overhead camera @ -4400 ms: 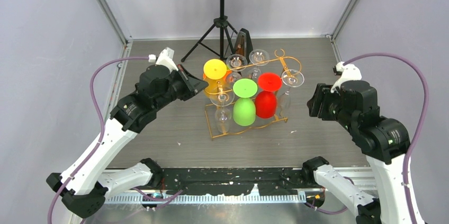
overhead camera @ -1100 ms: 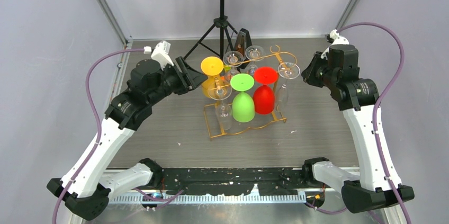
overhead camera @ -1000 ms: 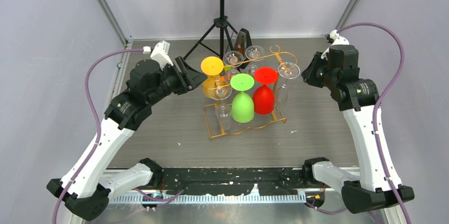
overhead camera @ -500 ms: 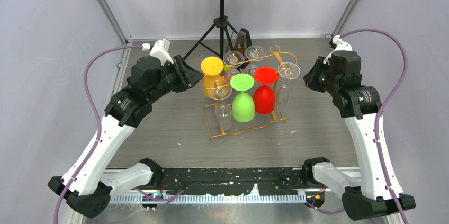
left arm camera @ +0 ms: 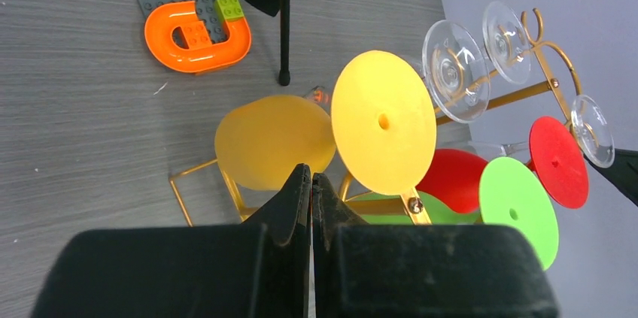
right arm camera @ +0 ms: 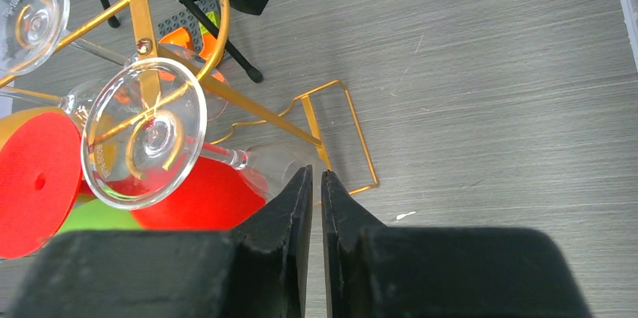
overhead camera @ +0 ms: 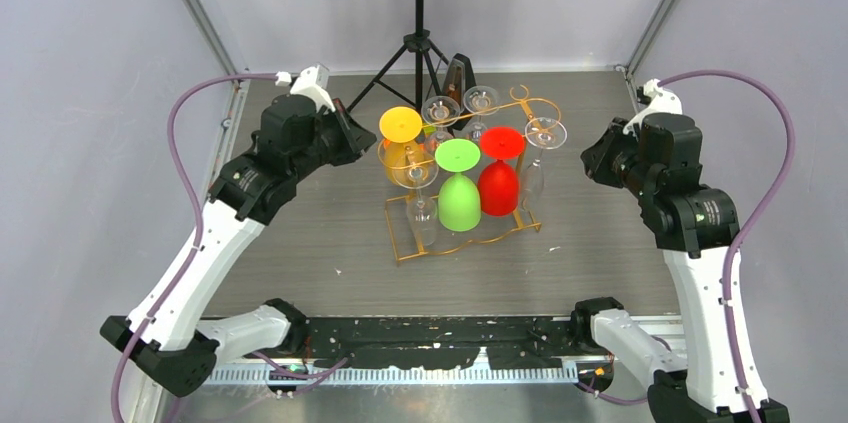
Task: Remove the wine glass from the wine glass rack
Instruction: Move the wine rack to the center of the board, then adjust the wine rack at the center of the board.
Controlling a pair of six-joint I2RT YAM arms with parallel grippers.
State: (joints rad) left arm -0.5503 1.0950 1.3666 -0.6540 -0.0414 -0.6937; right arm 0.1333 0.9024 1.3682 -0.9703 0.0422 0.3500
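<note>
The gold wire wine glass rack (overhead camera: 402, 245) stands mid-table with several glasses hanging upside down on it: yellow (overhead camera: 401, 124), green (overhead camera: 459, 193), red (overhead camera: 498, 188) and clear ones such as (overhead camera: 545, 132). My left gripper (overhead camera: 362, 146) is just left of the yellow glass, shut and empty. In the left wrist view its tips (left arm camera: 311, 177) sit in front of the yellow bowl (left arm camera: 274, 141) without touching it. My right gripper (overhead camera: 587, 156) hovers right of the rack, jaws nearly together and holding nothing. In the right wrist view its tips (right arm camera: 317, 174) are near the rack base (right arm camera: 338, 130) and a clear glass (right arm camera: 144, 134).
A black tripod music stand (overhead camera: 419, 38) stands behind the rack, one leg (left arm camera: 284, 17) close to the yellow glass. Beside it are a dark metronome-like box (overhead camera: 459, 78) and an orange U-shaped toy (left arm camera: 197, 36) on a grey brick plate. Cage walls enclose the table.
My left gripper has closed from partly open and drawn back slightly from the yellow glass. The right arm has pulled away from the rack, toward the right and nearer the table's front.
</note>
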